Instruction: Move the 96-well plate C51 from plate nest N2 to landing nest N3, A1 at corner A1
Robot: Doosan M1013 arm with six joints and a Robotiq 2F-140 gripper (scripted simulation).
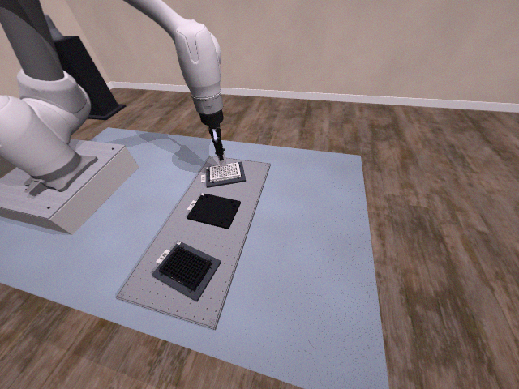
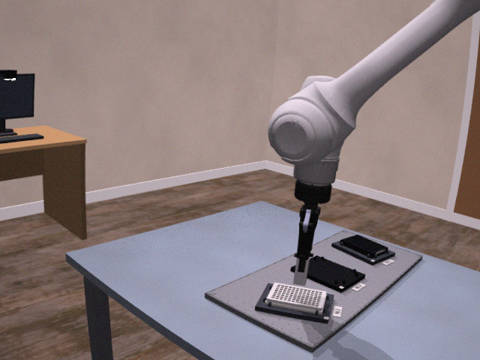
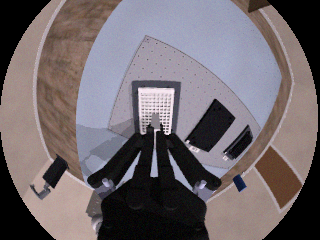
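A white 96-well plate (image 1: 225, 171) sits on a dark nest at the far end of the grey deck (image 1: 196, 238); it also shows in the exterior view (image 2: 296, 297) and the wrist view (image 3: 158, 103). A black 96-well plate (image 1: 186, 267) sits on a grey nest at the near end. Between them lies an empty flat black nest (image 1: 213, 210). The plate and nest labels are too small to read. My gripper (image 1: 220, 159) points straight down just above the middle of the white plate. Its fingers (image 2: 300, 275) (image 3: 155, 130) are shut together with nothing between them.
The deck lies on a blue-grey table (image 1: 293, 251). The arm's base block (image 1: 62, 188) stands at the table's left. Small white label tags (image 2: 358, 286) lie on the deck beside each nest. A desk with a monitor (image 2: 23, 147) stands far off.
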